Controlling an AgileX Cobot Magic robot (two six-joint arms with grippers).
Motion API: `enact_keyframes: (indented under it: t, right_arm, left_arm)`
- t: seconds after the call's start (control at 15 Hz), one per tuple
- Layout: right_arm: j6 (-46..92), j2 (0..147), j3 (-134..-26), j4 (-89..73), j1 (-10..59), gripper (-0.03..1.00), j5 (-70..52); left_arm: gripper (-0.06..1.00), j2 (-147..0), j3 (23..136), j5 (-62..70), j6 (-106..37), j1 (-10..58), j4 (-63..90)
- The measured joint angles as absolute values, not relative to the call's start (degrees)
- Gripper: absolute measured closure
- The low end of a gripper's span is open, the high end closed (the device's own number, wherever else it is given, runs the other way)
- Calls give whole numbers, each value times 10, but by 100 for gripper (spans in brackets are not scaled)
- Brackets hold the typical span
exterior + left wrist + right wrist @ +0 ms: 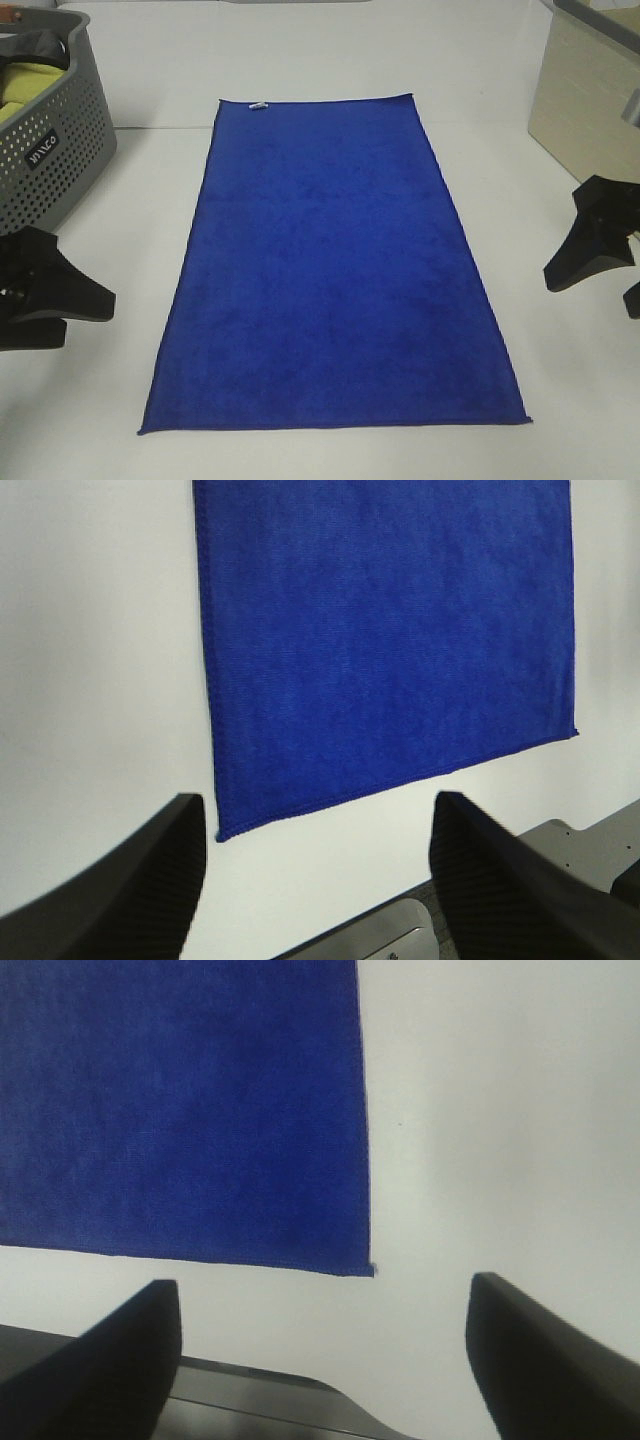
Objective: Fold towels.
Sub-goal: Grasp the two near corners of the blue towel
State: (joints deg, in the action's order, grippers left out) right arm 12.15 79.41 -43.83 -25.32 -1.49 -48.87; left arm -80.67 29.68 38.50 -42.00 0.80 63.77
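The royal-blue towel (pixel 335 265) lies flat and fully spread on the white table (pixel 560 420), with its long side running away from me. A small white tag (pixel 258 104) sits at its far short edge. My left gripper (pixel 60 305) hovers left of the towel's near part, open and empty. In the left wrist view (pixel 315 875) its fingers (pixel 130 890) stand wide apart above bare table, close to a near towel corner (pixel 222 832). My right gripper (pixel 600 270) hovers right of the towel, open and empty. In the right wrist view (pixel 322 1355) it is just short of the other near corner (pixel 368 1268).
A perforated grey basket (pixel 50 150) holding a yellow-green cloth (pixel 25 85) stands at the back left. A beige box (pixel 585 95) stands at the back right. The table's front edge with metal brackets (pixel 560 835) shows in both wrist views.
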Motion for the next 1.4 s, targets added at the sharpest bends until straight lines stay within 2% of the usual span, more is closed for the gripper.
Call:
enact_keyframes:
  t: [0.27,0.47,0.87,1.13,1.27,1.4]
  right_arm:
    - [180,858,-410,-310,-15,22,-429]
    - [248,886,-370,-375,-15,22,-383]
    - [335,989,-358,-451,-15,22,-324]
    - [411,1051,-363,-559,-13,27,-365]
    - [434,1071,-363,-592,24,31,-374]
    - [422,1077,-363,-608,58,38,-364]
  left_arm:
    - [33,-934,298,368,-556,8,763]
    - [33,-1003,299,366,-642,36,830]
    - [33,-1077,304,348,-716,93,943]
    - [33,-1097,311,363,-732,114,989]
    - [38,-1111,319,374,-732,115,992]
    - [48,-1126,329,384,-732,115,992]
